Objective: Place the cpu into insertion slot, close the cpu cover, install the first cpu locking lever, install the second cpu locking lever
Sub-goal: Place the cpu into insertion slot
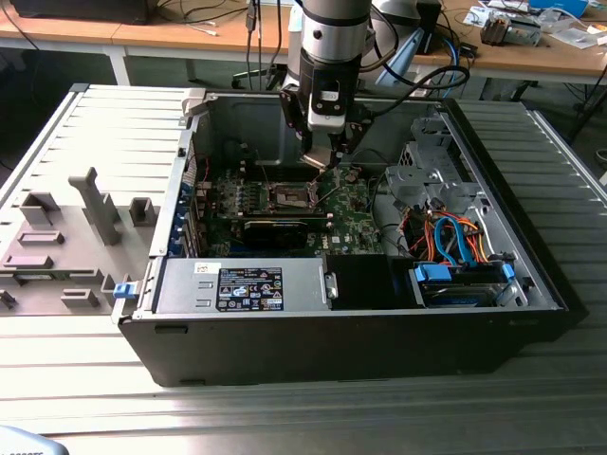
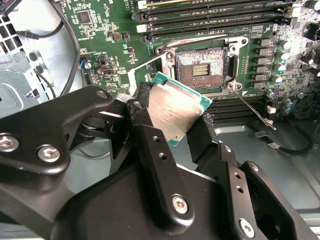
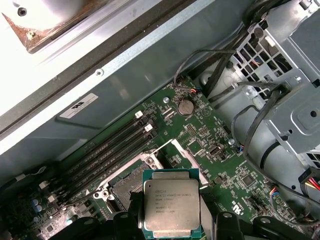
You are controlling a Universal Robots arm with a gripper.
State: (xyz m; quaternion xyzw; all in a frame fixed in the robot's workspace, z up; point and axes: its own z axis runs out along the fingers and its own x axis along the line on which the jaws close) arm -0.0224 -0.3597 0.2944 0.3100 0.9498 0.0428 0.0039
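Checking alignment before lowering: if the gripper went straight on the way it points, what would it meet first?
Probably the insertion slot or its rim: the gripper, shut on the cpu, points roughly there. Depth is unclear, so centring cannot be judged.

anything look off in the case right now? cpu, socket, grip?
One thing: the cpu, clamped between the fingers, is twisted relative to the insertion slot, with a corner pointing at it rather than an edge. The slot is open and empty. I see no damage.
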